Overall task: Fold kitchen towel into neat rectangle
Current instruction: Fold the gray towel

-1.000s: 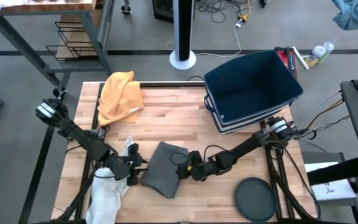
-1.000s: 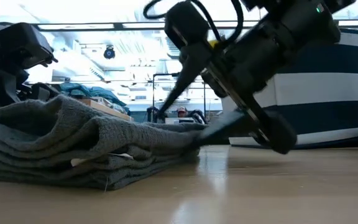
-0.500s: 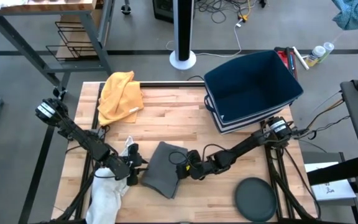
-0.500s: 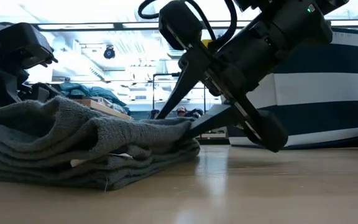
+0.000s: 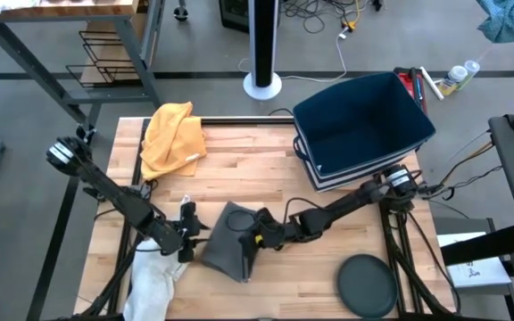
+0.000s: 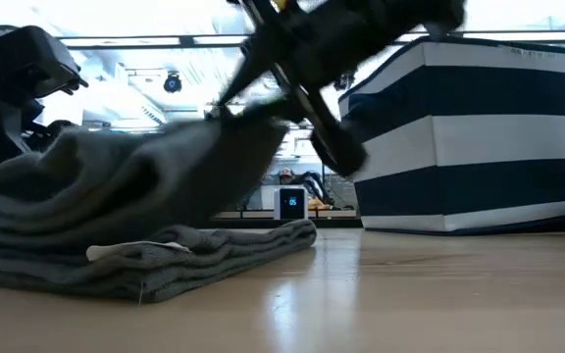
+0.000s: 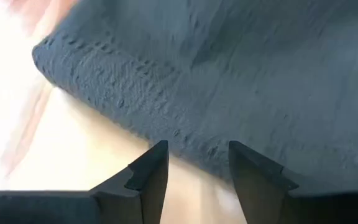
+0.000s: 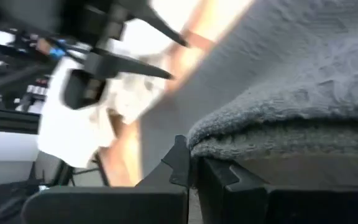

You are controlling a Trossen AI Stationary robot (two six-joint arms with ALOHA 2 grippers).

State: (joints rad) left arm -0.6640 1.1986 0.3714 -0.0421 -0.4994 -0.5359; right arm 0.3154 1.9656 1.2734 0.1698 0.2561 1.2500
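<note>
Right gripper (image 5: 255,237) clamped on grey towel (image 5: 226,250), raising one edge off the lower folded layers near the table's (image 5: 239,169) front edge; left gripper (image 5: 188,239) parted, just beside the towel's left edge, apparently not touching

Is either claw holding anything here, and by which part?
The right claw is shut on the grey towel, pinching its right edge. The left claw holds nothing.
</note>
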